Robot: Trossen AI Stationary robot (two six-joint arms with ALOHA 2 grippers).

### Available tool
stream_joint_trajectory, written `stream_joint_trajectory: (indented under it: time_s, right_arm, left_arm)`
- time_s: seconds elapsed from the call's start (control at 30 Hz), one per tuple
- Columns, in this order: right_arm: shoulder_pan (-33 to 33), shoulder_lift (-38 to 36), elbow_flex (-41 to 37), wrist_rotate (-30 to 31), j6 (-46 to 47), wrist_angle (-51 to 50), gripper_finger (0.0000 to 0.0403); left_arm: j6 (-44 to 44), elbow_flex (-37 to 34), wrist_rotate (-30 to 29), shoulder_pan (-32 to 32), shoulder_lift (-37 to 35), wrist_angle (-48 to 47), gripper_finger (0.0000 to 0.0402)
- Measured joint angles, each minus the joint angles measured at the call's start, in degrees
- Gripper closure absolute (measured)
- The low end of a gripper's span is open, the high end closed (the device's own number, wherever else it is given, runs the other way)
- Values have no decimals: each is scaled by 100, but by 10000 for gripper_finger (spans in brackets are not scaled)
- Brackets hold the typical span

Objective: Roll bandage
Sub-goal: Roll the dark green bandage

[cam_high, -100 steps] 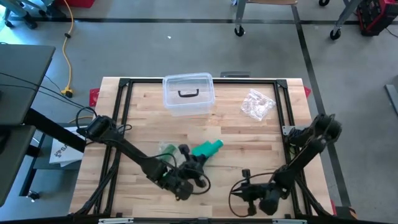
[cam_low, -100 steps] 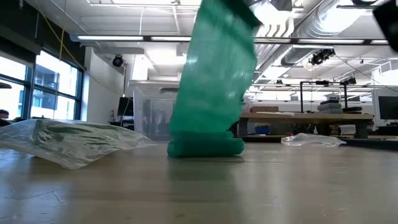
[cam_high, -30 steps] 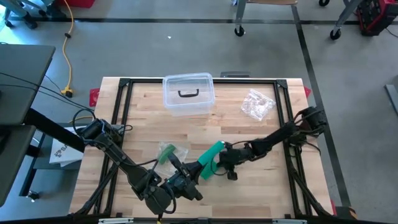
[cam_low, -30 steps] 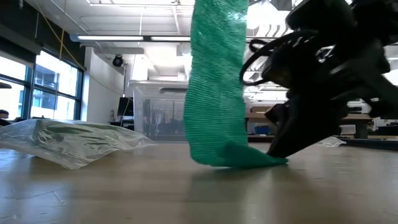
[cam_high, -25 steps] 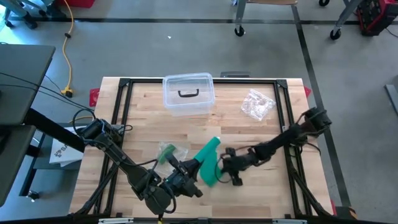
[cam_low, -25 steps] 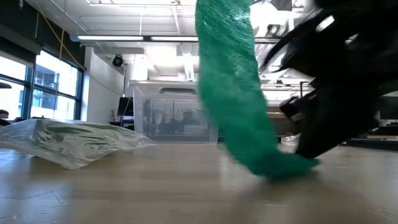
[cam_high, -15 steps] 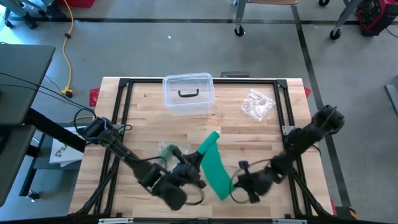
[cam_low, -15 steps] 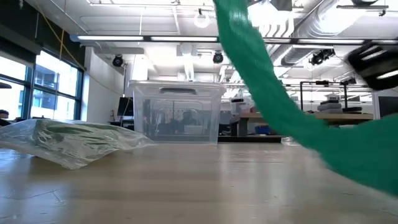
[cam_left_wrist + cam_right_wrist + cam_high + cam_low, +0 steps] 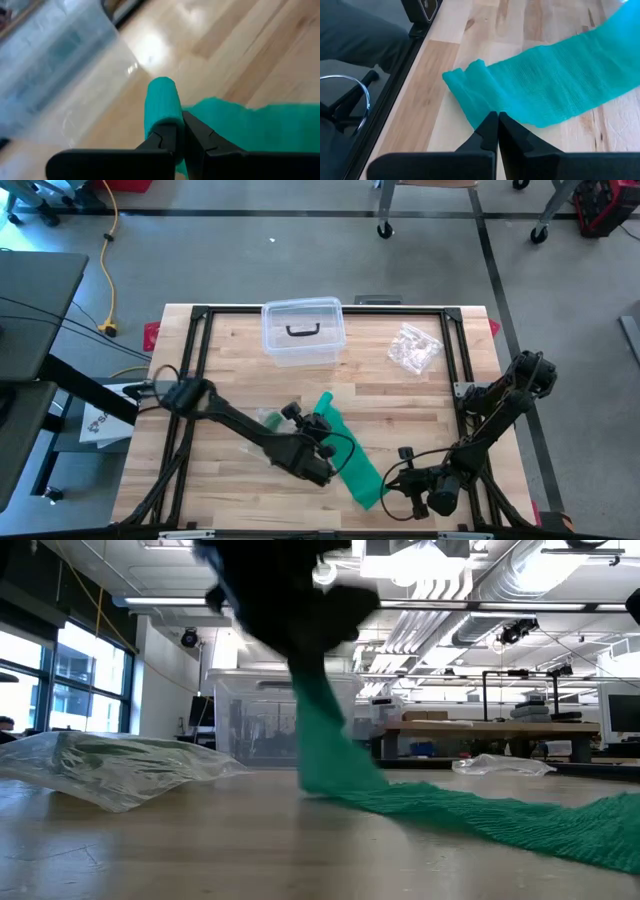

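Observation:
The green bandage point(image 9: 348, 452) lies drawn out aslant on the wooden table, from its rolled end point(image 9: 324, 402) near the middle to its free end point(image 9: 370, 494) by the near edge. My left gripper point(image 9: 322, 423) is shut on the bandage at the rolled end point(image 9: 162, 100). My right gripper point(image 9: 385, 492) is shut on the free end point(image 9: 470, 85). In the low view the bandage point(image 9: 330, 740) drops from my left gripper point(image 9: 290, 610) to the table, then runs on along it point(image 9: 500, 812). My left gripper pinches the strip between its two fingers right where it leaves the roll point(image 9: 172, 119). The fingers slant down and the roll sticks out beyond their tips. The strip point(image 9: 250, 127) runs off to one side. My right gripper pinches the bandage's long edge point(image 9: 489, 111) between its two fingers, a little way in from the bunched free end. The fingers slant down from the table's near right side and lie across the strip. The strip point(image 9: 570, 75) runs away over the wood, spread wide.
A clear lidded plastic box point(image 9: 303, 330) stands at the far edge. A crumpled clear wrapper point(image 9: 413, 348) lies at the far right. A clear plastic bag point(image 9: 110, 765) lies left of the bandage. A black frame point(image 9: 200, 315) runs around the table.
My right gripper has gone toward the near edge and to the right with the free end. My left gripper has sunk, gone toward the far edge and turned. The bandage, which hung upright from my left gripper, is now drawn out along the table.

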Motion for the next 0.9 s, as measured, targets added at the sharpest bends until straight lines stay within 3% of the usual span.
stream_joint_trajectory:
  time_s: [0.17, 0.3, 0.53, 0.73, 0.9]
  right_arm:
    - [-3, 0, 0, 1, 5, 3, 403]
    - [18, 0, 0, 2, 104, 26, 403]
    - [7, 2, 2, 5, 113, 39, 403]
    - [6, 6, 4, 2, -485, 155, 403]
    - [8, 9, 5, -539, -1239, 545, 403]
  left_arm:
    - [-345, -87, 288, 99, 222, 119, 396]
    - [-414, -891, 504, 92, -129, 694, 396]
    - [234, -3368, 838, -61, -1474, 4155, 396]
    - [-15, -5006, -110, -195, -2155, 6087, 396]
    - [-164, -5458, -552, -292, -2253, 6652, 396]
